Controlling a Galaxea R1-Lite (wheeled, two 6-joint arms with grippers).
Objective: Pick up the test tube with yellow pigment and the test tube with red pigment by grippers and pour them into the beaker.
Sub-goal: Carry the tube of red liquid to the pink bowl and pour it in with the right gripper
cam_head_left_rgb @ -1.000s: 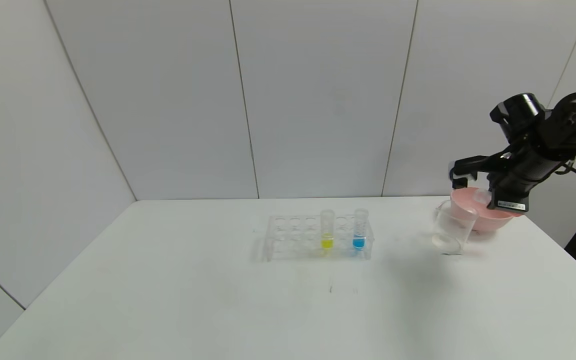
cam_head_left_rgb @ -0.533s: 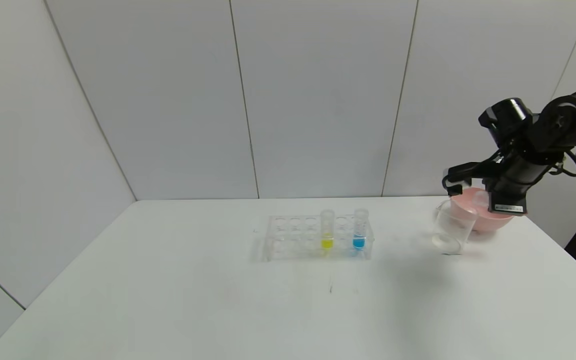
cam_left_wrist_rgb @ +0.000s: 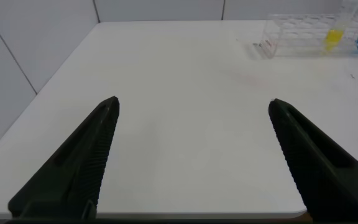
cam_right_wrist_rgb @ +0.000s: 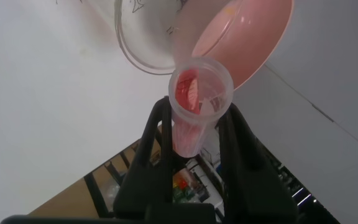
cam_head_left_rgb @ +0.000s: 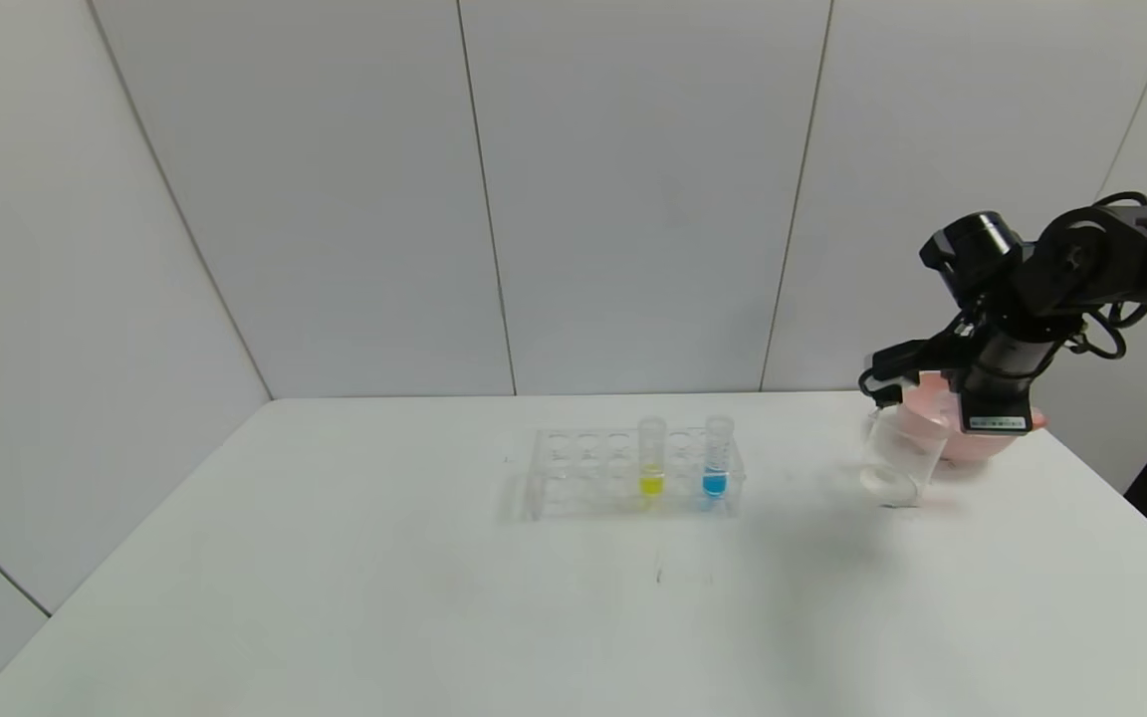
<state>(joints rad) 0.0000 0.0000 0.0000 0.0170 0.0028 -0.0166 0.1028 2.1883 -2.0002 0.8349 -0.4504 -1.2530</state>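
Observation:
My right gripper (cam_head_left_rgb: 880, 376) is shut on the test tube with red pigment (cam_right_wrist_rgb: 199, 102) and holds it tipped, mouth toward the clear beaker (cam_head_left_rgb: 898, 460), just above the beaker's rim. In the right wrist view the fingers (cam_right_wrist_rgb: 157, 134) clamp the tube's sides, red liquid lies inside near its mouth, and the beaker (cam_right_wrist_rgb: 145, 40) is right beyond. The test tube with yellow pigment (cam_head_left_rgb: 651, 463) stands upright in the clear rack (cam_head_left_rgb: 573, 473) at mid-table. My left gripper (cam_left_wrist_rgb: 194, 104) is open and empty above the table's near left part, far from the rack (cam_left_wrist_rgb: 294, 34).
A tube with blue liquid (cam_head_left_rgb: 716, 460) stands in the rack to the right of the yellow one. A pink bowl (cam_head_left_rgb: 982, 445) sits behind the beaker, partly hidden by my right arm. The table's right edge runs close by the bowl.
My right arm has turned a little, keeping the red tube over the beaker's rim. The rack, the beaker and the bowl have not moved.

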